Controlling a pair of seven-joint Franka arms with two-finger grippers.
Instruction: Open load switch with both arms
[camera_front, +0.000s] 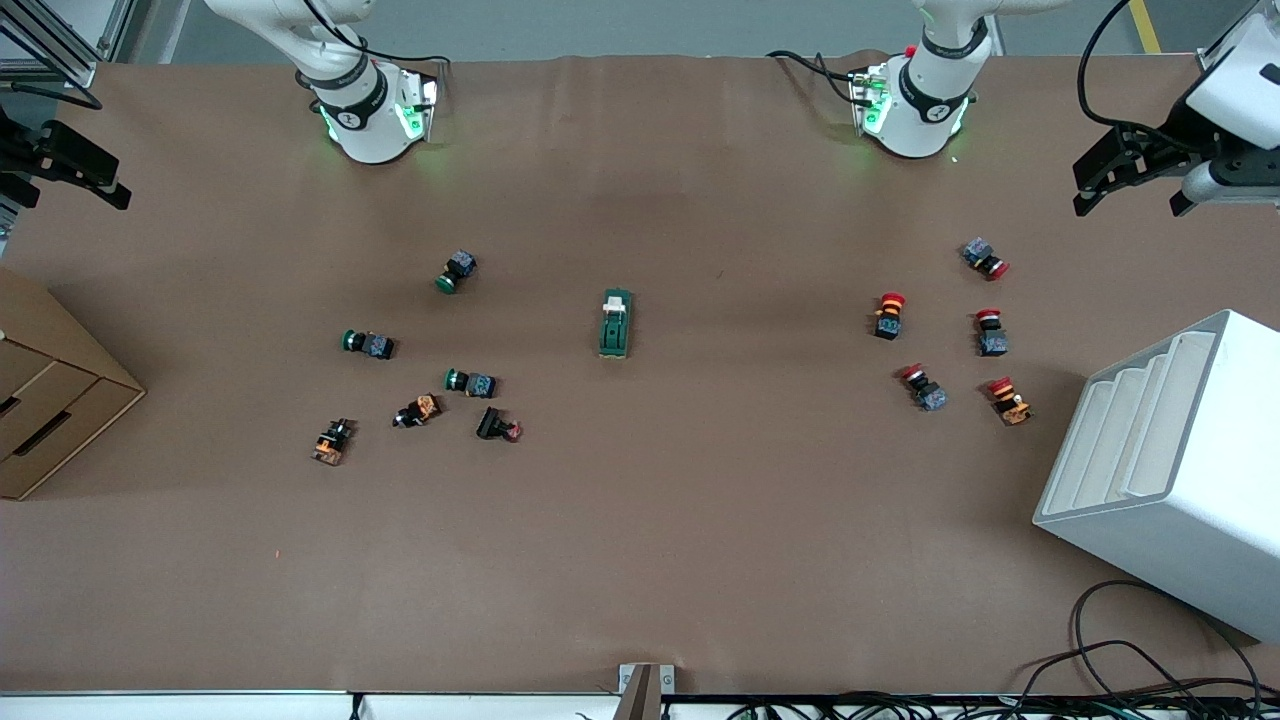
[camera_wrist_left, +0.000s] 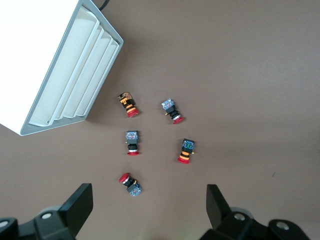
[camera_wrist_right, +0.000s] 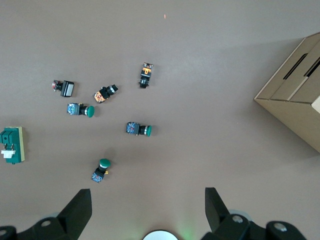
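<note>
The load switch (camera_front: 615, 324), a dark green block with a cream lever at its end toward the arms' bases, lies flat at the middle of the table, between the two arms' ends. It also shows at the edge of the right wrist view as the load switch (camera_wrist_right: 12, 145); the left wrist view does not hold it. My left gripper (camera_front: 1090, 190) hangs open high over the left arm's end of the table, and my left gripper (camera_wrist_left: 148, 205) holds nothing. My right gripper (camera_front: 80, 190) hangs open high over the right arm's end, and my right gripper (camera_wrist_right: 147, 205) is also empty.
Several red push buttons (camera_front: 889, 314) lie toward the left arm's end, beside a white slotted rack (camera_front: 1170, 470). Green and orange push buttons (camera_front: 457, 270) are scattered toward the right arm's end, with a cardboard box (camera_front: 50, 400) at that table edge. Cables (camera_front: 1130, 660) lie at the near edge.
</note>
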